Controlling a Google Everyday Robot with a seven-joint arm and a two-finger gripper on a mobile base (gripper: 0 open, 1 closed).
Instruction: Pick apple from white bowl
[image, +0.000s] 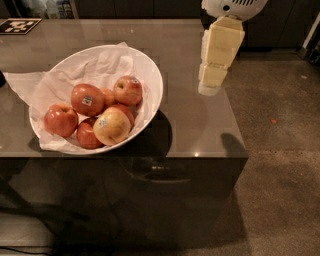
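The white bowl (154, 80) stands on the left half of the glossy table and is lined with crumpled white paper (95, 65). Several apples lie in it. The apple (87, 99), broad and deep red with a small pale sticker, lies at the middle left of the pile. A yellow-blushed stickered apple (112, 126) lies in front of it, and a smaller red-and-yellow one (128, 90) lies to its right. My gripper (210, 89) hangs pointing down over the right part of the table, well to the right of the bowl, with nothing in it.
The table (195, 120) has its right edge just beyond my gripper, with speckled floor (280, 165) past it. A black-and-white marker tag (20, 25) lies at the far left corner. Paper spills over the bowl's left rim (22, 82).
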